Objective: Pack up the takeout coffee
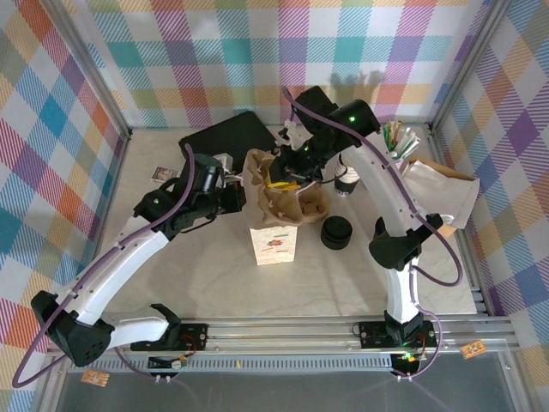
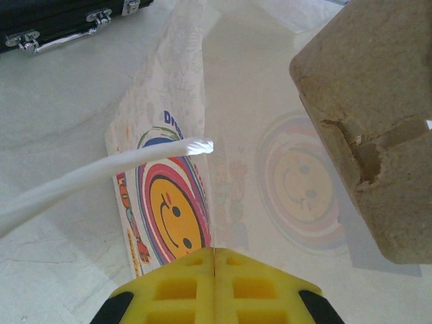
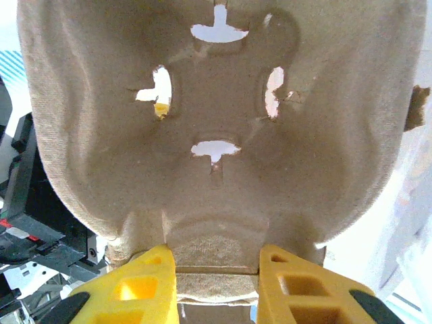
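Top external view: the takeout coffee (image 1: 346, 180) stands on the table (image 1: 214, 283), just to the right of the right arm's wrist and a little behind the stack of black lids (image 1: 337, 233). No gripper is touching it. It is not packed yet.

The right gripper (image 1: 293, 178) holds a brown cup carrier (image 1: 287, 202) over the middle of the table. In the right wrist view its two yellow fingers (image 3: 152, 283) sit a small way apart, with the carrier's edge (image 3: 216, 270) squeezed between them. The carrier (image 3: 216, 135) hangs tipped up, so we look at its bumpy side with the little cut holes. I think it is held by the edge so that it can slide down into the bag.

The left gripper (image 1: 232, 197) is beside the white paper bag (image 1: 274, 245) with the smiley face. In the left wrist view its yellow fingers (image 2: 169, 290) are pressed tight together, and the bag's wall (image 2: 169, 202) runs right down into them. So it looks like it is pinching the bag's wall. I think it does this to keep the bag's mouth pulled open and stop the bag from tipping. The bag's white string handle (image 2: 101, 177) sticks out to the side. The carrier's corner (image 2: 371, 135) hangs near the opening.

My guess is that the carrier goes in first, and the coffee waits close by for its turn.
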Robot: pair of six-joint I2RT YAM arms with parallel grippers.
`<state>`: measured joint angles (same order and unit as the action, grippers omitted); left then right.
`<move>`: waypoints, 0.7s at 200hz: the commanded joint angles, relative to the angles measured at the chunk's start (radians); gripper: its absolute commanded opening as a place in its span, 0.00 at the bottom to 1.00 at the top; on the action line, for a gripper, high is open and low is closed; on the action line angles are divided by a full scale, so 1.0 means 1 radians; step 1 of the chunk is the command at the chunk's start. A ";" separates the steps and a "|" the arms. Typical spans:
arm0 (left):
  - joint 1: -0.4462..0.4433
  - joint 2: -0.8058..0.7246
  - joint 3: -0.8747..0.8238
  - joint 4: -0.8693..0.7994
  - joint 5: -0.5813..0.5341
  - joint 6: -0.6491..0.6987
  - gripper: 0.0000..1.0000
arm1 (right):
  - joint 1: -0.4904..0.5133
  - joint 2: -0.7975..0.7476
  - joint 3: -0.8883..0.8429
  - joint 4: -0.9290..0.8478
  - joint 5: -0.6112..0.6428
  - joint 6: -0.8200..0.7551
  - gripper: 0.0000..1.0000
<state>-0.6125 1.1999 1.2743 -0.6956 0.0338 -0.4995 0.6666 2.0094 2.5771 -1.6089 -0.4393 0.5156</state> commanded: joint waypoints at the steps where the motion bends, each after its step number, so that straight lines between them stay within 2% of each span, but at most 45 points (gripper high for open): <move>1: -0.001 0.007 0.035 0.019 0.015 0.033 0.00 | -0.007 0.038 0.045 -0.106 -0.024 0.011 0.20; 68: -0.002 -0.003 0.039 0.012 0.008 0.064 0.00 | -0.009 0.075 0.051 -0.130 -0.016 0.008 0.20; 140: -0.001 -0.008 0.034 0.027 0.025 0.083 0.00 | -0.010 0.100 0.047 -0.120 0.096 0.020 0.20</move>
<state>-0.6125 1.2045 1.2877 -0.6971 0.0395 -0.4446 0.6659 2.0872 2.6053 -1.6089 -0.3927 0.5175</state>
